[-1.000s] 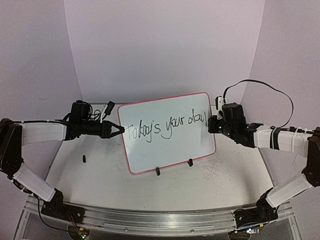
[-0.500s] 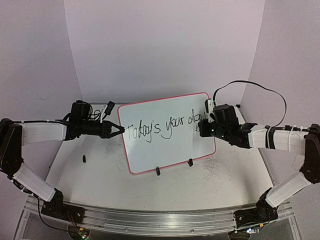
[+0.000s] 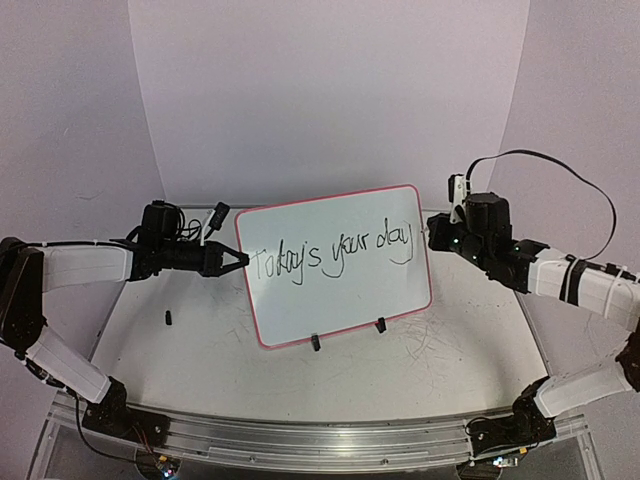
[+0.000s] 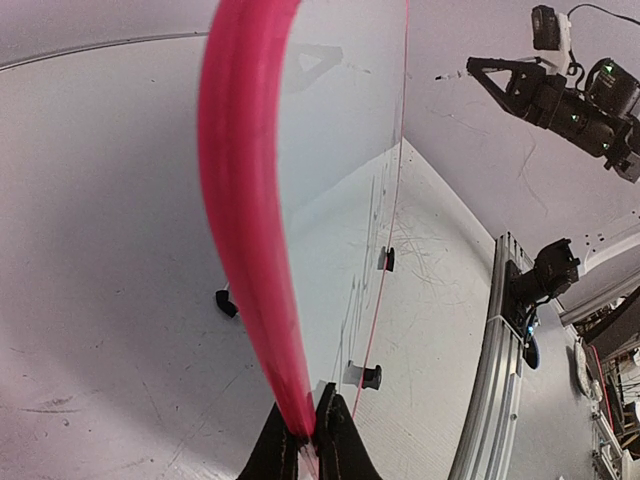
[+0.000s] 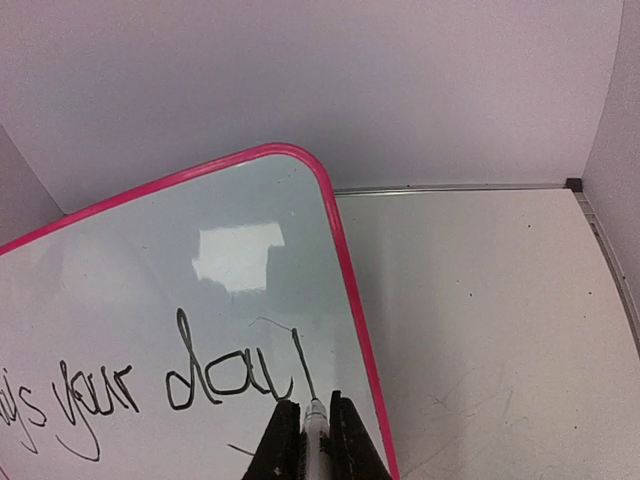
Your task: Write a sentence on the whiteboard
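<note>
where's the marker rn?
Right wrist view, bottom centre: the marker is pinched in the right gripper, pointing at the end of the sentence, close to the right rim of the whiteboard.

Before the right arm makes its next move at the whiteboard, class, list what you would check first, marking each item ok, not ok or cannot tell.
1. Whiteboard standing upright on both clip feet: ok.
2. Left jaws shut on its left rim, steadying it: ok.
3. Marker gripped between the right jaws: ok.
4. Sentence readable as far as "day": ok.
5. Closing full stop after "day": not ok, none visible.
6. Marker tip touching the board: cannot tell.
</note>
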Available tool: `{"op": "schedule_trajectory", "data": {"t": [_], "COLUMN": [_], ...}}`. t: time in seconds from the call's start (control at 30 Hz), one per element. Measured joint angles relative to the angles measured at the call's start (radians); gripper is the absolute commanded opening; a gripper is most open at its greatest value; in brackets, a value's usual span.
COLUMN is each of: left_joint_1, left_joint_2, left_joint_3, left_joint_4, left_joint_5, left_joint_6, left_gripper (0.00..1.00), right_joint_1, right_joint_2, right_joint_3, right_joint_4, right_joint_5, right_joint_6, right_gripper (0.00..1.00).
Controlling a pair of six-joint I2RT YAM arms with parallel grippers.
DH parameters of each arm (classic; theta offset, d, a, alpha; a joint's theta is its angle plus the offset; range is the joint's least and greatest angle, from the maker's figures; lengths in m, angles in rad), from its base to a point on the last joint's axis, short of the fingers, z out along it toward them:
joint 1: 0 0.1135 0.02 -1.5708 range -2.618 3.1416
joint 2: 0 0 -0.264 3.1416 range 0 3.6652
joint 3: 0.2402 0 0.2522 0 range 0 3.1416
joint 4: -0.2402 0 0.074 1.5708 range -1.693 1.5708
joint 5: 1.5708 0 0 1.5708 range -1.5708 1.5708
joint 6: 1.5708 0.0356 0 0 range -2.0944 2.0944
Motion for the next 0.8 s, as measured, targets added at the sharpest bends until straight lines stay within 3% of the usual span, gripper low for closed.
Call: {"op": "schedule_trajectory", "data": {"t": [0.8], "left_joint_1": [0.0], "left_joint_2": [0.0], "left_joint_3": [0.0], "left_joint_4": [0.0], "left_joint_5": [0.0], "left_joint_6": [0.0], "left_gripper": [0.0], "right_joint_1": [-0.027], "right_joint_2": [0.124], "right_joint_3": [0.0], "right_joint_4": [0.055], "right_joint_5": [-0.042], "right_joint_6": [-0.003], "right_gripper": [0.0]}}
